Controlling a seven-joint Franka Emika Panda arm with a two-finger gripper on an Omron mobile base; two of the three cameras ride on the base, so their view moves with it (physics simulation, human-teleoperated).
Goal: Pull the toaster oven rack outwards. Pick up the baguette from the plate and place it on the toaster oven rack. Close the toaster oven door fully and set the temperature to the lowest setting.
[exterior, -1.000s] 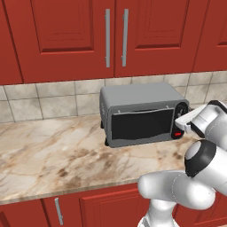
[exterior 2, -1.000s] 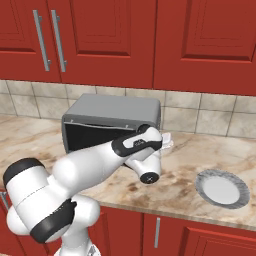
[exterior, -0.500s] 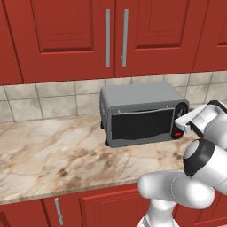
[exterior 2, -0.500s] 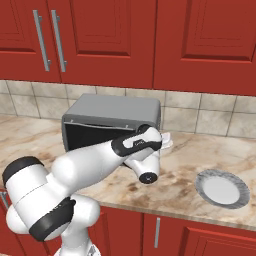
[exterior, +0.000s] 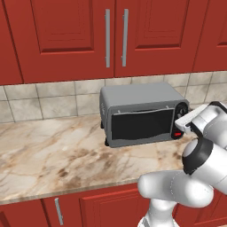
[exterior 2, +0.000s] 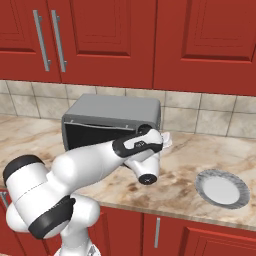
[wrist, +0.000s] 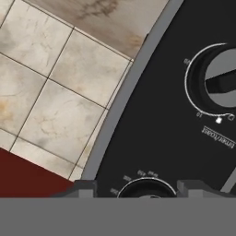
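A: Gripper (wrist: 147, 188) state?
B: Fingers (wrist: 83, 188) spread, straddling one black knob (wrist: 146, 188) on the toaster oven (exterior: 137, 113) panel, holding nothing.
A: Door?
B: Toaster oven door (exterior: 141, 124) shut, beside the hand. Plate (exterior 2: 221, 187) well off.

Tiny marks on toaster oven (wrist: 161, 133), partly legible

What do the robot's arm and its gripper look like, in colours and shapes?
The arm is glossy white, built of thick rounded segments joined by dark grey to black bands at the joints. Near the wrist sits a round dark disc with a pale centre. The gripper has two small, blocky dark grey finger tips. No cables are visible.
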